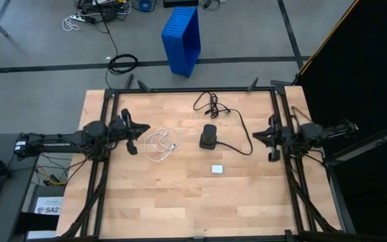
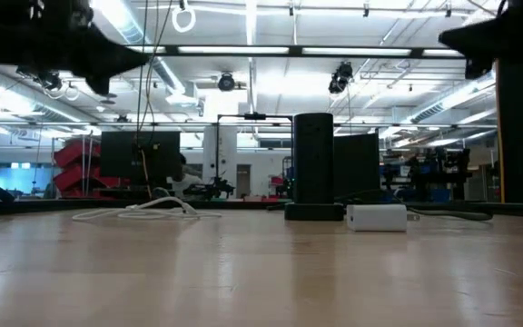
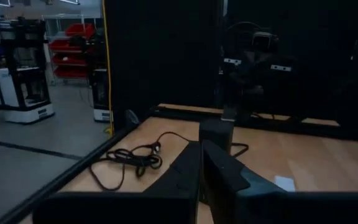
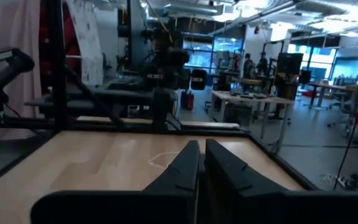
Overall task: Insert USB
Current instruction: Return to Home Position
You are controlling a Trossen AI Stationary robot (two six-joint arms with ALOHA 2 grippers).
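1. Wooden table [image 1: 180, 202]: carries items 4 to 6.
2. Left gripper [image 3: 201, 146]: raised at the table's left edge, fingers drawn together, holding nothing.
3. Right gripper [image 4: 202, 146]: raised at the right edge, fingers likewise together, empty.
4. Black outlet extension [image 1: 209, 136]: upright, mid-table.
5. USB [image 1: 161, 144]: loose white coil lying between left gripper and extension, touching neither.
6. White charger adapter [image 1: 217, 169]: near the extension, unplugged.

wooden table [image 1: 180, 202] | on it: USB [image 1: 160, 144], black box [image 1: 209, 136], black cord [image 1: 211, 105], white adapter [image 1: 217, 169]
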